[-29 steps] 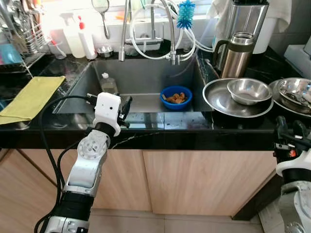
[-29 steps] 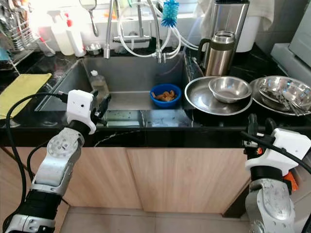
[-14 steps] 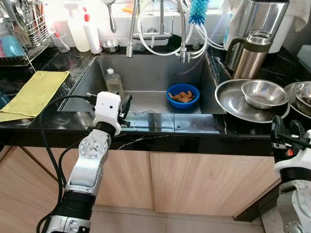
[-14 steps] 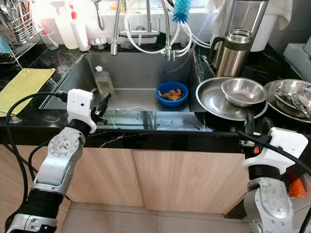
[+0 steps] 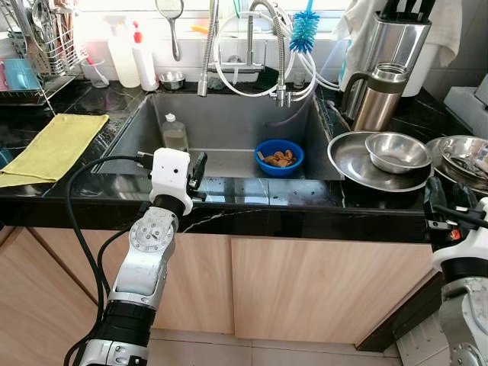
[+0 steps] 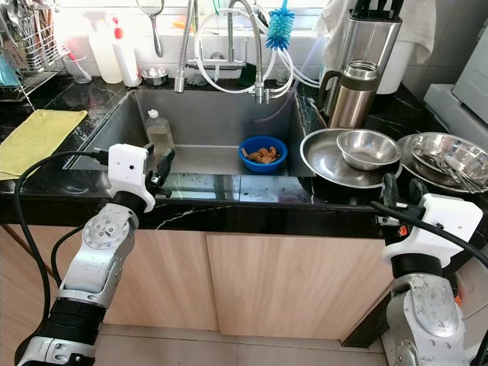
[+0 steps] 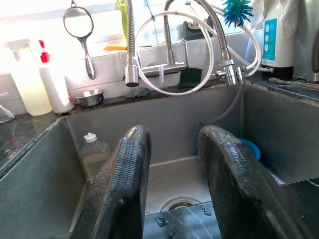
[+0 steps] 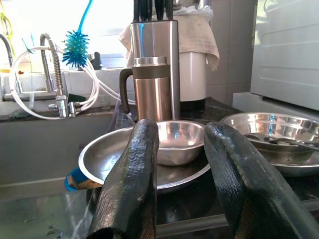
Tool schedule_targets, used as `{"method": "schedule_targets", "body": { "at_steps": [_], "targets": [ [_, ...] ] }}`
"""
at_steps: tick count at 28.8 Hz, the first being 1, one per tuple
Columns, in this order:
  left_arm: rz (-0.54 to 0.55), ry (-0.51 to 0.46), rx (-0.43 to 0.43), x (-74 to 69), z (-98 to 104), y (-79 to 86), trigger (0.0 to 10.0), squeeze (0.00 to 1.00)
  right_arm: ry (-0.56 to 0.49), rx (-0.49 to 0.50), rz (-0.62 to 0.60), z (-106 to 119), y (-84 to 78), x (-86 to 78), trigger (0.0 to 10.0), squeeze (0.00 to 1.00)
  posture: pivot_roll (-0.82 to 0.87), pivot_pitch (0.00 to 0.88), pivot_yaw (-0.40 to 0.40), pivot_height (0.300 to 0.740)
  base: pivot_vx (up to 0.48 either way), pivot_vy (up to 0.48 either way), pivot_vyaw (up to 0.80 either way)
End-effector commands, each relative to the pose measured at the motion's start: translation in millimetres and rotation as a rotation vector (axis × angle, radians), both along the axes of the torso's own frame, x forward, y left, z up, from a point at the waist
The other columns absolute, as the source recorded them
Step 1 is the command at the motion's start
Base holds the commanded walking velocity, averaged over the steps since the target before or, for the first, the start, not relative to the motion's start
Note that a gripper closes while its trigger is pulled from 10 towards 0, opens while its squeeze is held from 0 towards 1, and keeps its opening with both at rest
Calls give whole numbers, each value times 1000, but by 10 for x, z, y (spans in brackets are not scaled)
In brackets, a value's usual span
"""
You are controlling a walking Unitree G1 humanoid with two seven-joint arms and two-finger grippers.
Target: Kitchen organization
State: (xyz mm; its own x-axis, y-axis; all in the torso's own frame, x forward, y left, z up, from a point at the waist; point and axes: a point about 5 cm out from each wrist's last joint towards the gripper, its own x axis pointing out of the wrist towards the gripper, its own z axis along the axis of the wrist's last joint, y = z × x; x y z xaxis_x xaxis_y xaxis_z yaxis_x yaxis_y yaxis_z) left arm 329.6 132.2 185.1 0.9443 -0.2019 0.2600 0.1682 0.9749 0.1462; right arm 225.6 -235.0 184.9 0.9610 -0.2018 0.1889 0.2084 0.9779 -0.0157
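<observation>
The small steel bowl sits in a big steel plate, just right of the sink. It is probably light, hard and slippery, so grab its thin rim. The right gripper is near it and the left gripper is by the sink's front edge, both with fingers apart and holding nothing.

We stood before the counter, the sink set into it at centre. In the sink, a bottle stood at the left and a bowl of scraps lay right of it. Behind the sink rose the taps, with a brush and a strainer hanging there. Left of the sink lay a cloth; behind it, a rack and spray bottles. Right of the sink, a small bowl sat in a wide pan, a flask behind them, more pans farther right.
</observation>
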Motion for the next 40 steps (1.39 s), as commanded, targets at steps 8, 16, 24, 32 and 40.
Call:
{"method": "schedule_targets", "body": {
  "at_steps": [8, 16, 24, 32, 40],
  "targets": [
    [-18, -19, -5, 34, 55, -30, 10000, 0, -6, 1, 4, -10, 54, -14, 10000, 0, -59, 0, 12, 740, 247, 0, 116],
    [-25, -20, 0, 35, 60, -56, 10000, 0, -25, 29, -7, 4, 37, -13, 10000, 0, -54, 0, 8, 740, 264, 0, 0],
    [-22, -22, -2, 44, 69, -59, 10000, 0, -23, -1, 4, 20, 58, 5, 10000, 0, -52, 12, 6, 740, 272, 0, 103],
    [-21, -24, -5, 45, 78, -65, 10000, 0, -31, 25, -13, 15, 37, -3, 10000, 0, -52, 24, 6, 740, 276, 0, 259],
    [-25, -29, 2, 44, 87, -71, 10000, 0, -24, 29, -11, 3, 46, -5, 10000, 0, -51, 30, 8, 740, 277, 0, 0]
  ]
}}
